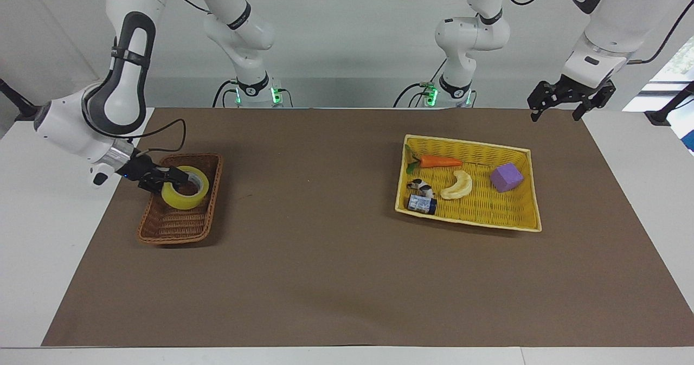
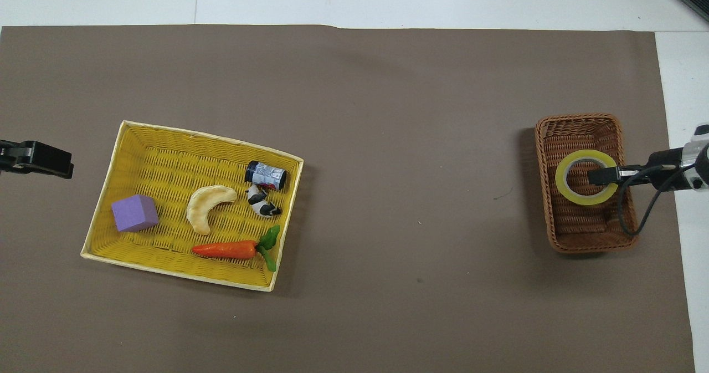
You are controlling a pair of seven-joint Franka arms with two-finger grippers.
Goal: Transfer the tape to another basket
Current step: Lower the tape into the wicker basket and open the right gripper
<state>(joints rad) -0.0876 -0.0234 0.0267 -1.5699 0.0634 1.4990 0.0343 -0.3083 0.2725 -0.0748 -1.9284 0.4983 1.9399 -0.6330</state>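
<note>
The tape (image 1: 181, 199), a yellowish ring with a white core, is low inside the small brown wicker basket (image 1: 179, 226) at the right arm's end of the table. My right gripper (image 1: 174, 177) is shut on the ring's wall, with one finger inside the hole. I cannot tell whether the tape rests on the basket's bottom. In the overhead view the tape (image 2: 565, 187) sits at the middle of the basket (image 2: 581, 237), with the right gripper (image 2: 602, 174) on it. My left gripper (image 1: 557, 113) is open and empty. It hangs raised over the mat's edge, beside the yellow tray-basket (image 1: 534, 213).
The yellow tray-basket (image 2: 166, 134) holds a carrot (image 2: 227, 249), a pale banana slice (image 2: 206, 207), a purple cube (image 2: 134, 213), a small can (image 2: 267, 174) and a black-and-white figure (image 2: 261, 204). Brown mat lies between the two baskets. The left gripper (image 2: 52, 161) shows in the overhead view.
</note>
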